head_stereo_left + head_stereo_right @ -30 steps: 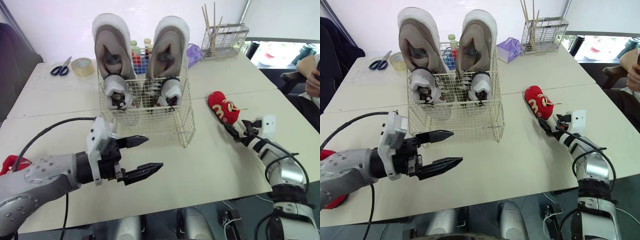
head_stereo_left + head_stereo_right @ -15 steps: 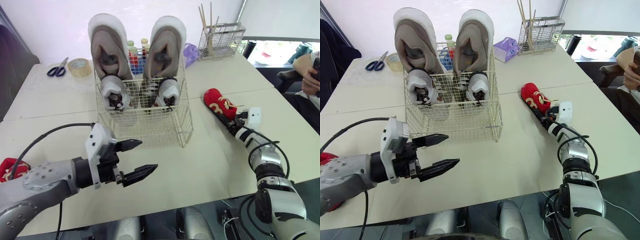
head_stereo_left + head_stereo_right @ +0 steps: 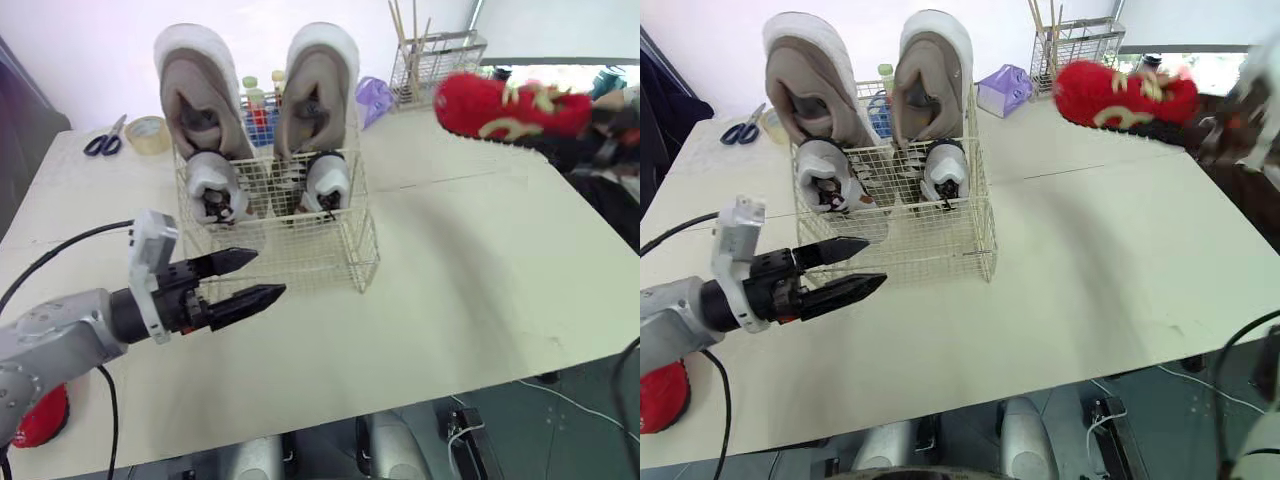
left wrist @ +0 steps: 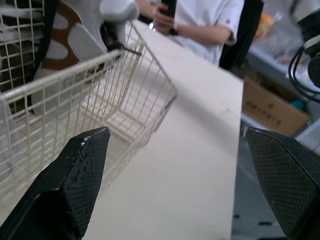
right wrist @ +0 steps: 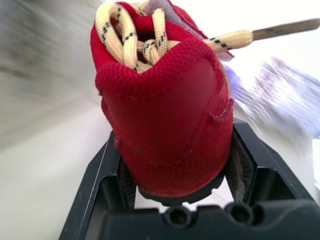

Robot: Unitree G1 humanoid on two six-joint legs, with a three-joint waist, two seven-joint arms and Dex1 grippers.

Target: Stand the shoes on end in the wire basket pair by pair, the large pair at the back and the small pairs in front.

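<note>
**Cream table, one red shoe held aloft**

Cream tabletop (image 3: 450,290) spreads across the scene. Nearest, the left gripper (image 3: 268,275) hovers well above it with its two black fingers spread wide and nothing between them, their tips just short of the front wall of the wire basket (image 3: 330,262). A second red shoe (image 3: 38,428) shows at the near left edge. In the basket, two small white shoes (image 3: 212,190) stand on end side by side, and two large grey shoes (image 3: 195,90) stand on end right behind them, rising well above the rim. Off to the right, the right gripper (image 5: 172,165) clamps the red shoe (image 3: 500,108) at its heel, holding it in the air, clear of the table. Farthest back lie scissors (image 3: 100,140), a tape roll (image 3: 148,133), bottles (image 3: 258,100), a purple bag (image 3: 372,95) and a wire holder (image 3: 432,62) with sticks.
</note>
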